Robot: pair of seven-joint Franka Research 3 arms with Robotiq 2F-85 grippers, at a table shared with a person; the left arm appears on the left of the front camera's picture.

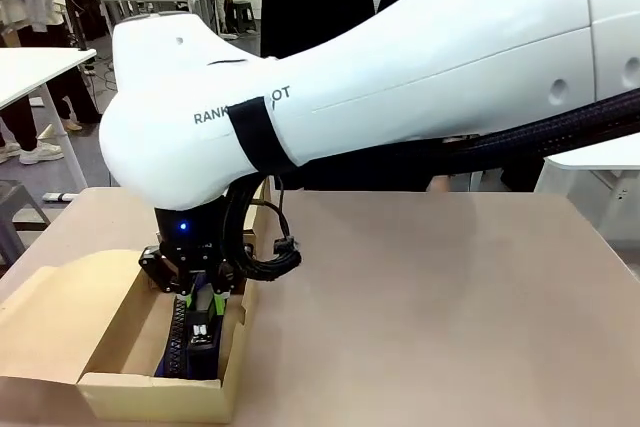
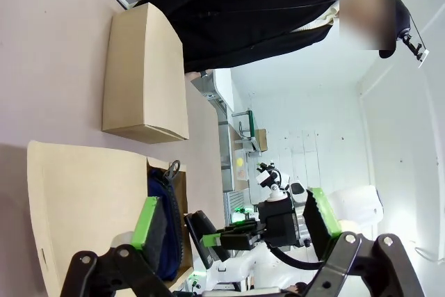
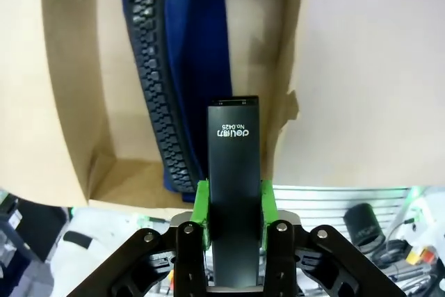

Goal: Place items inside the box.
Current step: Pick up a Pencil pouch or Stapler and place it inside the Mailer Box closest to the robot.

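Two brown boxes sit on the brown table (image 1: pixel 430 297). The small box (image 2: pixel 142 74) is shut and stands just beside the big box (image 1: pixel 150 395). The big box is open at the near left corner of the table, and its flap lid (image 1: pixel 50 317) lies flat out to the left.

One white arm, the right arm (image 1: pixel 400 77), reaches across from the right side and points down into the big box. The right gripper (image 1: pixel 203 312) is above the box. Its green pads (image 3: pixel 201 203) press on both sides of a black stapler (image 3: pixel 234 172), so the fingers are narrow and holding it. The stapler has small white letters on top.

Under the stapler, inside the big box, lies a blue pouch (image 3: pixel 201 53) with a thick black zip (image 3: pixel 156 74). The pouch runs along the length of the box. The stapler is over the end of the pouch, close to one side wall of the box. I cannot tell if the stapler touches the pouch.

The left gripper (image 2: pixel 235 219) hangs in the air, away from the boxes. Its fingers (image 2: pixel 148 222) are wide apart and hold nothing.

A person (image 2: pixel 250 5) in black clothes stands at the far side of the table, behind the small box.
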